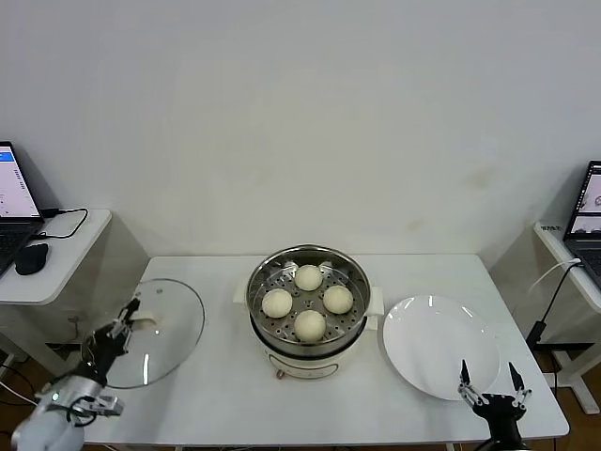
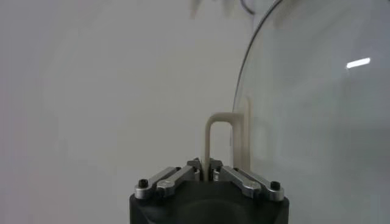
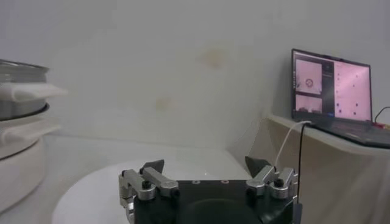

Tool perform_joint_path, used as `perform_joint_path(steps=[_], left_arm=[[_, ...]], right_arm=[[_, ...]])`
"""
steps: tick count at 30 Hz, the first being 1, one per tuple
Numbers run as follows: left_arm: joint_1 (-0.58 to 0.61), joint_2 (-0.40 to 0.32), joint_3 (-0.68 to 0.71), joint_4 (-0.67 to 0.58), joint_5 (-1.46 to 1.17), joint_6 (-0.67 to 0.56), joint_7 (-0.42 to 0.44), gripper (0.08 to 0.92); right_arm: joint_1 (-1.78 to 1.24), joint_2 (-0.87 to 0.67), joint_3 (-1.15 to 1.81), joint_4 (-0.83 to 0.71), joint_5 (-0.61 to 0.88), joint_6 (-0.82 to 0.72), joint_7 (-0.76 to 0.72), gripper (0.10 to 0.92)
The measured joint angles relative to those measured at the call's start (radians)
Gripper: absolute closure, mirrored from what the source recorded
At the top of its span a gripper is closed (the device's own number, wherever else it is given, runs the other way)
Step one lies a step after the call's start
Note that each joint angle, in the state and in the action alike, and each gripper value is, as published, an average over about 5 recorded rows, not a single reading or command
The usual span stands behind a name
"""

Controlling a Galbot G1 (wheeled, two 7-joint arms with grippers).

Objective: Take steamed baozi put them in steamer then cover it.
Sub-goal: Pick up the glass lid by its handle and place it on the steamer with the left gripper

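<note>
- All 4 steamed baozi (image 1: 308, 302) already sit on the perforated tray inside the steamer (image 1: 353, 319), which stands at the middle of the worktop (image 1: 225, 395); judging by that, the loading part is done.
- The steamer is uncovered, so the covering is what remains.
- The glass lid (image 1: 174, 329) is held up above the worktop near the robot's left edge, well apart from the steamer.
- The left pincer (image 1: 120, 326) is at the lid, and the left wrist view shows its fingers drawn together, clamped on the lid's cream handle (image 2: 211, 139).
- The lid is lifted clear of the worktop; the likely next step is to carry it over and set it on the steamer.
- The right pincer (image 1: 490, 385) waits at the near rim of the white plate (image 1: 432, 343), its fingers spread apart and holding nothing.
- The plate carries no buns.
- Between lid and steamer the worktop shows nothing in the way; the steamer's white side handle (image 1: 241, 294) is the nearest thing on that path.
- A laptop (image 1: 11, 193) and a mouse (image 1: 31, 258) rest on a side desk to the left, another laptop (image 3: 332, 88) on one to the right, both away from the work.
</note>
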Motion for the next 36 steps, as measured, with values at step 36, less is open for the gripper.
perform_joint_path(steps=[36], left_arm=[[-0.488,-0.019,0.609,-0.314,0.033,0.461,0.426,0.854]], right_arm=[[0.018,0.016,-0.066,-0.014,-0.103,0.015,-0.010,0.203]])
